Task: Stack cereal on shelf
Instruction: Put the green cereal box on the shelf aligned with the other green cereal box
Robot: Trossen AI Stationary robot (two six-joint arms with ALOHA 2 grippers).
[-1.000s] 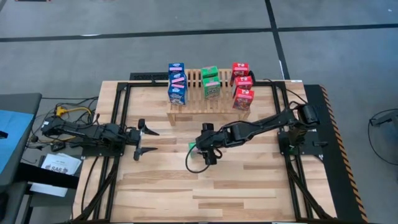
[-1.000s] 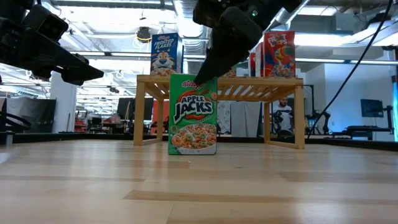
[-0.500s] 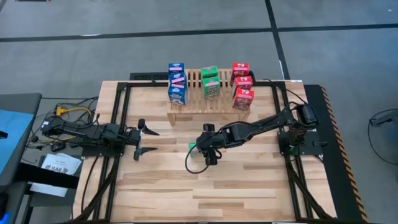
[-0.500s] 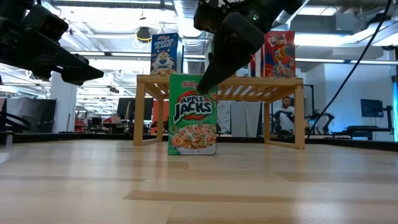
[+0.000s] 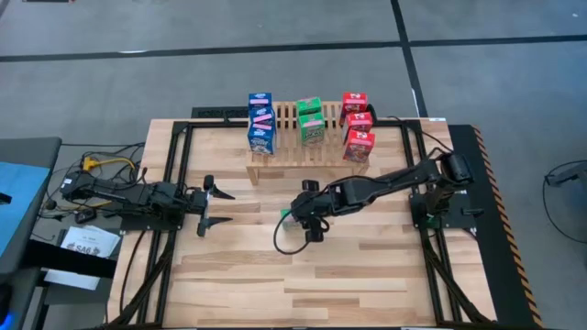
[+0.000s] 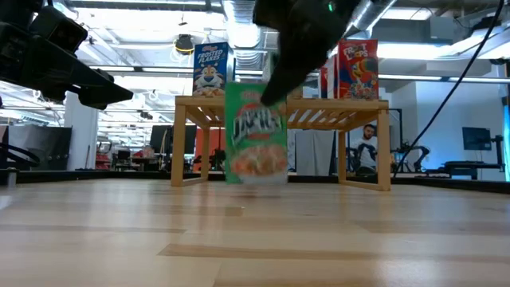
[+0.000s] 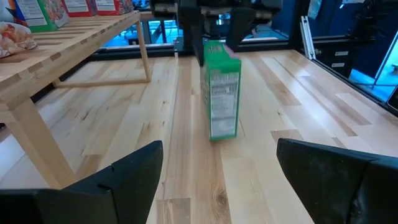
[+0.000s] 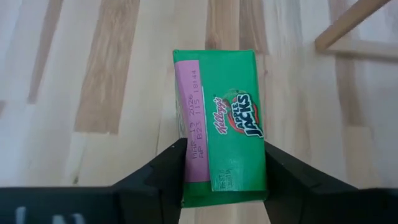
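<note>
Clamped R gripper (image 8: 221, 171) on last green Apple Jacks box (image 8: 221, 124) mid-table, just off wood, front of shelf (image 5: 307, 151); L gripper (image 5: 213, 206) idle, open; next prob. lift & carry to rack's green row.

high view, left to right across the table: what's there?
Open left gripper → blue cereal boxes on the light slatted wood rack → right gripper shut on a green cereal box → red cereal boxes.
</note>
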